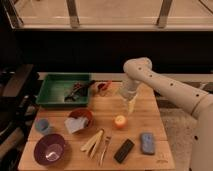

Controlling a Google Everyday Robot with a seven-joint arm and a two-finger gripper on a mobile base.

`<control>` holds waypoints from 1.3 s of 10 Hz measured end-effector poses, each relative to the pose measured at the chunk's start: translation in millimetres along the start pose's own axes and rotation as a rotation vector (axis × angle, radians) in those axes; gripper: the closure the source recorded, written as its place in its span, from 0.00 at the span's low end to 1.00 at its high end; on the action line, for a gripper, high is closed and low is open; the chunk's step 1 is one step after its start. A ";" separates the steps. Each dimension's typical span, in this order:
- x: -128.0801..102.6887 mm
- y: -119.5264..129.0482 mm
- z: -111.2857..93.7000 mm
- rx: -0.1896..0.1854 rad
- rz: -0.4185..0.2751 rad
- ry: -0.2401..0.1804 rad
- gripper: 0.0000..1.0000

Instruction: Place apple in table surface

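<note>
The white arm (pixel 167 89) bends in from the right, elbow raised, claw (pixel 131 105) pointing straight down.

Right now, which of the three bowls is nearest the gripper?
The red-brown bowl holding white paper, mid-table; the gripper hangs just beyond the apple. The purple bowl and blue bowl sit farther left.

Single raised view, angled down over whole table surface (pixel 145 117), facing windows (pixel 115 12), gripper (pixel 131 105) mid-frame
</note>
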 end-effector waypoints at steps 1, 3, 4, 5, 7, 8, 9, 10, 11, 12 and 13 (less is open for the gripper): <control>-5.4 11.2 13.7 -0.037 0.006 -0.024 0.20; -16.4 28.6 38.2 -0.098 0.011 -0.065 0.20; -19.8 34.3 43.4 -0.118 0.014 -0.083 0.20; -24.7 40.4 49.7 -0.139 0.020 -0.111 0.20; -25.3 40.3 50.0 -0.141 0.018 -0.112 0.20; -25.6 39.8 49.8 -0.141 0.017 -0.112 0.20; -25.3 39.9 49.9 -0.141 0.017 -0.111 0.20; -24.9 39.6 49.5 -0.139 0.017 -0.109 0.20; -22.7 36.6 51.2 -0.136 0.027 -0.119 0.20; -19.9 30.8 56.6 -0.137 0.030 -0.137 0.20; -19.4 27.8 62.8 -0.143 0.031 -0.151 0.20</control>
